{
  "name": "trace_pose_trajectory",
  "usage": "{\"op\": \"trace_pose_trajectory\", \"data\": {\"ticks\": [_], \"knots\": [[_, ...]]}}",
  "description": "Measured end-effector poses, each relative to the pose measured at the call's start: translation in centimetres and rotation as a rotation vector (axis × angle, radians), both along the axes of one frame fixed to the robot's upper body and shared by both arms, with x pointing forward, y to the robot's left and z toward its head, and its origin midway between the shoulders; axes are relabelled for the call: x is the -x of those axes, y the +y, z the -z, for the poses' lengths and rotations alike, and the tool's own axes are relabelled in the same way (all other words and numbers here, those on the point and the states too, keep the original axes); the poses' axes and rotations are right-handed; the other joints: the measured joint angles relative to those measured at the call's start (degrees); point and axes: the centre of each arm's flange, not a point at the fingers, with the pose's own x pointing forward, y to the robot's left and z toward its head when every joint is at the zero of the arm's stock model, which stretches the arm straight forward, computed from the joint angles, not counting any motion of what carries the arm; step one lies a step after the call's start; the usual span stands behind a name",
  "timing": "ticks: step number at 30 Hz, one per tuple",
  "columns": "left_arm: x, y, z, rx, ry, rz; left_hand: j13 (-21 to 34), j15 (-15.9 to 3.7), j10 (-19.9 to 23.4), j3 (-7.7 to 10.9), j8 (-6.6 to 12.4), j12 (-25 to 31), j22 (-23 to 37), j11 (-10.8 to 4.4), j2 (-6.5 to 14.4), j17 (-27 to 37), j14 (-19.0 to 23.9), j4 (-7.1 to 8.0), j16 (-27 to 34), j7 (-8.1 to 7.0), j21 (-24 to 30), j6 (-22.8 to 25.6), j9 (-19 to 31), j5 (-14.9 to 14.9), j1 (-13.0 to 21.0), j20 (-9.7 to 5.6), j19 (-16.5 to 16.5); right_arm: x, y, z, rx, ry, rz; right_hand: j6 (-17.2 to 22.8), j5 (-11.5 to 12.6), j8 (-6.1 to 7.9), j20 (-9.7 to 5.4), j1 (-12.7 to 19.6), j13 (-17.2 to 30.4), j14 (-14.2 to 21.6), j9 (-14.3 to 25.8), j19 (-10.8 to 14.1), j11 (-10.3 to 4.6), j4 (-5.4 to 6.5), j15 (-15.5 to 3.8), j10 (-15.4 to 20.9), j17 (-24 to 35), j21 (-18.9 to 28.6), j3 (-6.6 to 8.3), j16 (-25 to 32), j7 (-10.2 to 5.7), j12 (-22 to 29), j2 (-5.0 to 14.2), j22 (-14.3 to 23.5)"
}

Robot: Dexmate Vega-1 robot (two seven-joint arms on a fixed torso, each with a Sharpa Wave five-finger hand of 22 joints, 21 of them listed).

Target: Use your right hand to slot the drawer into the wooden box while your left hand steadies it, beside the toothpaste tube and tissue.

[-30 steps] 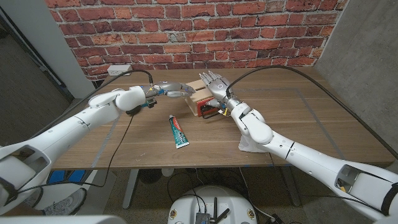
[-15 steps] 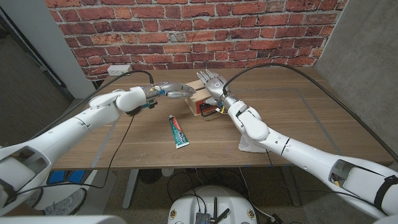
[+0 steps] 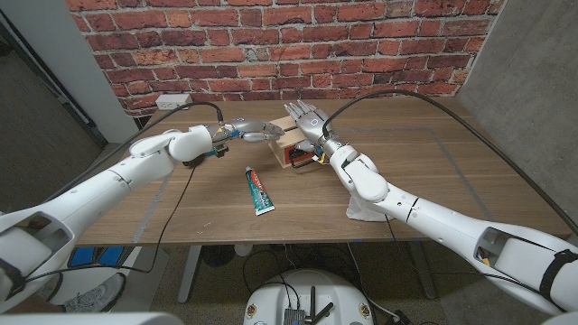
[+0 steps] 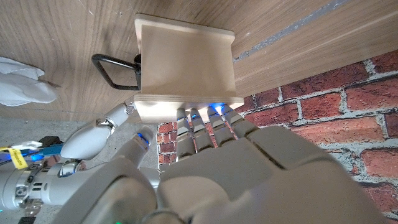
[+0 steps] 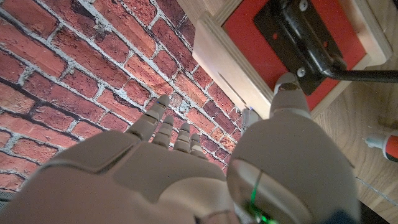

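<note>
Looking down from the head view: box (image 3: 287, 135) at table (image 3: 452, 171) far middle, left hand (image 3: 254, 132) touching its left side, right hand (image 3: 309, 122) over it, fingers spread, gripping nothing. Tube (image 3: 260, 190) nearer, tissue (image 3: 365, 213) under right forearm. Left wrist view: left hand (image 4: 205, 140) fingertips pressed on box (image 4: 184, 68) edge; handle (image 4: 116, 70) sticks out. Right wrist view: right hand (image 5: 186, 168) thumb on drawer (image 5: 280, 43) red front by handle (image 5: 311, 46), fingers extended.

Robot test lab or workshop. Bare wooden table (image 3: 433, 171) on metal legs. Red brick wall (image 3: 298, 45) at 12 o'clock, white power outlet (image 3: 173, 101) at its foot, 11 o'clock. Black cables (image 3: 172, 212) trail over table edge. Grey concrete floor (image 3: 41, 126).
</note>
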Motion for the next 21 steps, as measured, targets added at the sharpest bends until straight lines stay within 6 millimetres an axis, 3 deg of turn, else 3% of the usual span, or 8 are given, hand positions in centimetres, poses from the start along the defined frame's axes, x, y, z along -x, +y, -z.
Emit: {"op": "trace_pose_trajectory", "data": {"ticks": [21], "knots": [[0.20, -0.27, 0.12, -0.003, -0.004, 0.007, 0.0, 0.21, 0.3, 0.32, -0.22, 0.0, 0.0, 0.31, 0.0, 0.0, 0.2, 0.00, 0.0, 0.09, 0.0, -0.1, 0.0, 0.0, 0.0, 0.00, 0.0, -0.23, 0.11, -0.13, -0.007, -0.011, 0.010, 0.8, 0.5, 0.00, -0.10, -0.3, 0.0, 0.5, 0.0, 0.7, -0.30, -0.08, -0.52, 0.9, 0.0, 0.0, -0.08, 0.0, -0.80, 0.0, 0.31, 0.0]]}}
